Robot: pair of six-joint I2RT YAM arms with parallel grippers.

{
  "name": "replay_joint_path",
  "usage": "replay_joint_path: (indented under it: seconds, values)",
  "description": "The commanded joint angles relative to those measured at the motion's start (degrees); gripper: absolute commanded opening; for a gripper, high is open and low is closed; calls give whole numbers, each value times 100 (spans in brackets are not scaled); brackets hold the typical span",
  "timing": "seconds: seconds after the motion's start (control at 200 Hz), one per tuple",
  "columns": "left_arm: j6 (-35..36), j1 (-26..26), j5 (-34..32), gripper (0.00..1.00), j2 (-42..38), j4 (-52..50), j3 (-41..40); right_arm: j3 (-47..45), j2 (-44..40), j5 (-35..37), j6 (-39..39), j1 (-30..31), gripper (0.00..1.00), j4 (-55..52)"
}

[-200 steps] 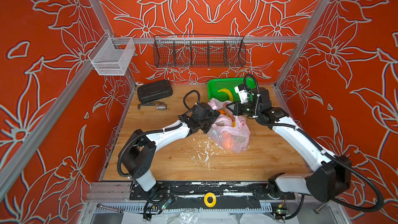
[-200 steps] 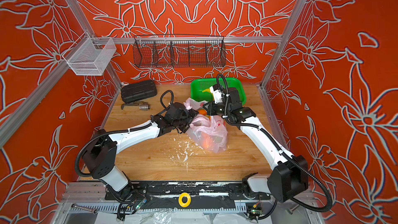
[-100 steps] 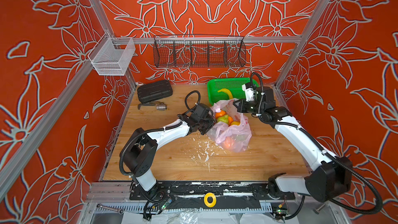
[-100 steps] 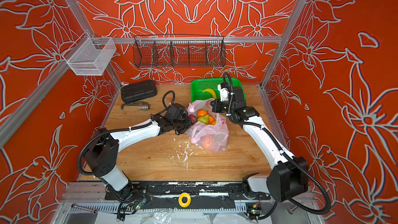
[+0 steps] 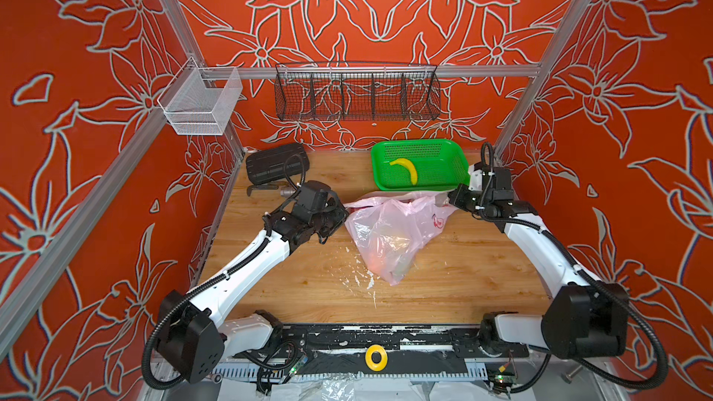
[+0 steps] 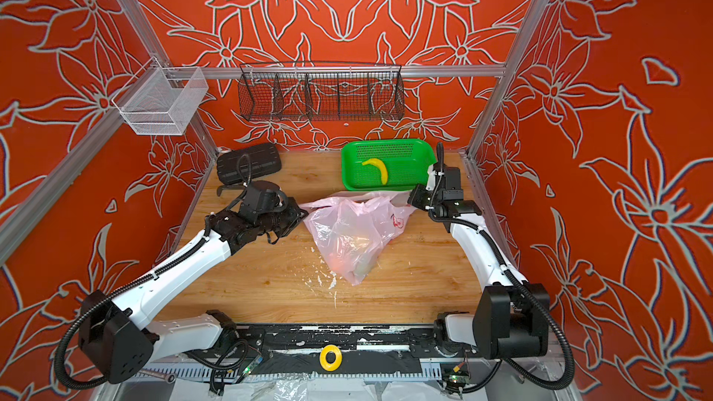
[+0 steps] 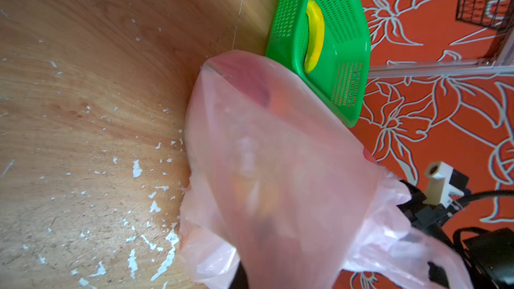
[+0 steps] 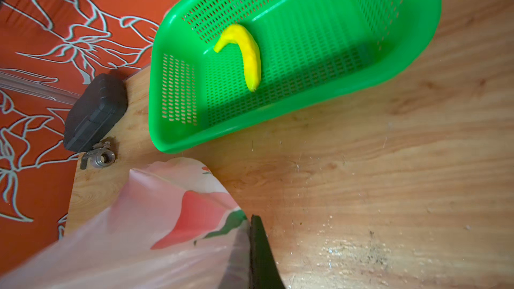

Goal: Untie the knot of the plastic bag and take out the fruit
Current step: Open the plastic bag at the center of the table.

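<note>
Lowest in both top views, the table (image 5: 308,287) carries white flecks (image 5: 360,281) beside the drooping tip of the bag (image 5: 389,233). The bag hangs as a downward-pointing triangle at centre frame. That shape seems to come from the weight of the fruit (image 5: 382,260) pooling low while the top edge is pulled sideways. Whether the tip rests on the wood or hangs just clear of it is not plain.

At mid-height, the left gripper (image 5: 341,219) is clenched on the bag's left corner. The right gripper (image 5: 452,196) is clamped on the opposite corner, toward the upper right. Stretching the rim apart like this would spread the mouth so the contents can be reached.

The fruit shows only as an orange glow and a greenish smudge through the film. Kinds and count cannot be told. No knot shows in any view, so whether it is undone I cannot say. In the left wrist view the film covers most of the fingers. The right wrist view shows one black finger (image 8: 260,257) against the film.

Farther up, the basket (image 5: 420,146) sits just behind the bag and holds a banana (image 5: 409,169), a likely place for the fruit. At upper left lie a black case (image 5: 276,162) and a metal tool (image 5: 264,189), the latter partly hidden behind the left arm.
</note>
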Motion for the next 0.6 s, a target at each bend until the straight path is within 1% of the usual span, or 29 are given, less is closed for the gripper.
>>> replay_joint_path:
  seconds: [0.0,0.05,0.115,0.135,0.175,0.2,0.24,0.285,0.36,0.44,0.475,0.596]
  values:
    - [345,47,225,7,133,92,-72,-97,-101,-696,267,-73,10,609]
    - [541,46,439,22,229,224,-47,-140,-140,-1048,216,-61,25,696]
    - [962,46,605,50,290,413,40,-121,-275,-1088,64,-51,41,509]
    - [1129,46,623,57,292,426,90,-110,-352,-1040,12,-51,45,437]
    - [1553,45,579,68,259,390,232,-105,-504,-914,-79,-46,50,291]
    - [1890,47,503,72,221,326,344,-105,-620,-843,-109,-42,54,212]
    - [2403,45,295,75,142,189,545,-105,-797,-810,-198,-29,57,132]
    - [3061,47,113,76,45,112,740,-137,-1044,-835,-329,23,60,136]
    - [4170,45,138,76,-36,61,1052,-179,-1454,-765,-607,231,66,155]
    - [5042,45,377,78,82,75,1379,-115,-1761,-696,-875,495,70,92]
    - [5388,46,580,79,191,37,1560,-61,-1846,-717,-962,626,71,51]
    - [6620,46,1356,82,703,-513,2276,244,-1880,-1109,-1326,1107,72,-181]
